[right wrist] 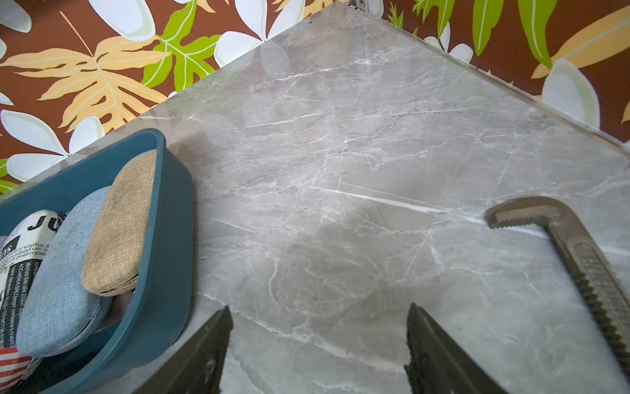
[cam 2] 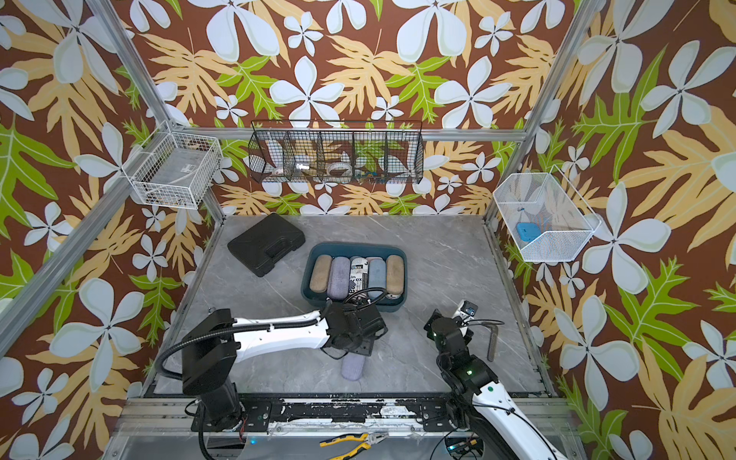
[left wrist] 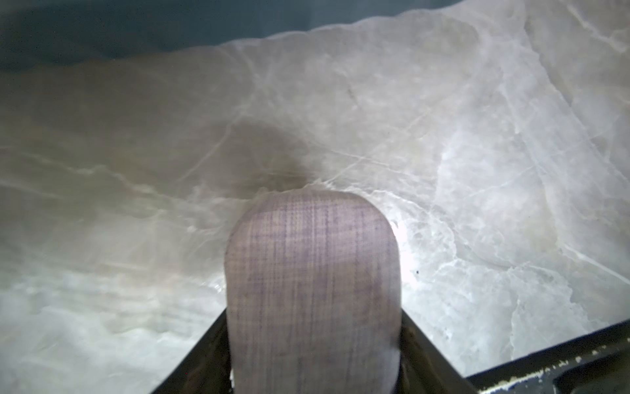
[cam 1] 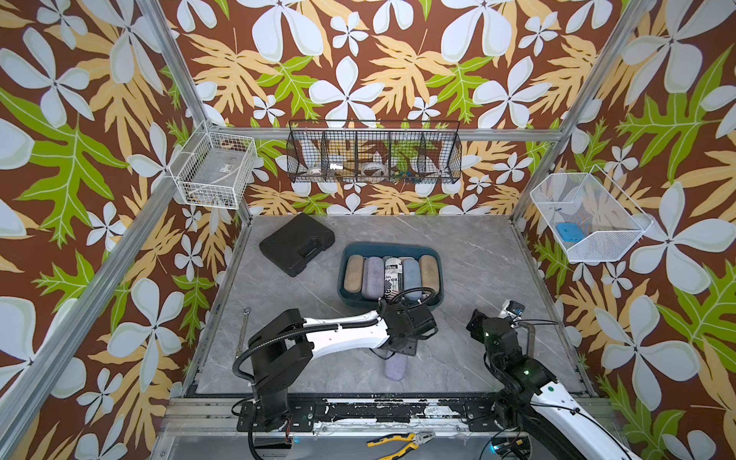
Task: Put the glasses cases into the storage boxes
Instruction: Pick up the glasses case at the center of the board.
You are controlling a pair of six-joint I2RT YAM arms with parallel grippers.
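Note:
The dark teal storage box (cam 1: 391, 249) (cam 2: 358, 247) stands mid-table and holds several glasses cases side by side: tan, lavender, newspaper print, light blue and tan. Its corner with the light blue case (right wrist: 58, 290) and a tan case (right wrist: 119, 225) shows in the right wrist view. Another lavender fabric case (cam 1: 395, 368) (cam 2: 353, 367) (left wrist: 312, 273) is in front of the box, with my left gripper (cam 1: 402, 349) (left wrist: 313, 312) shut on its sides. I cannot tell whether it is off the table. My right gripper (right wrist: 318, 308) is open over bare marble, right of the box.
A black tool case (cam 1: 296, 243) lies at the back left. A pipe wrench (right wrist: 562, 245) (cam 2: 493, 338) lies right of the right arm, and a slim wrench (cam 1: 243, 326) lies by the left edge. Wire baskets (cam 1: 374, 153) hang on the walls. Pliers (cam 1: 398, 442) rest on the front rail.

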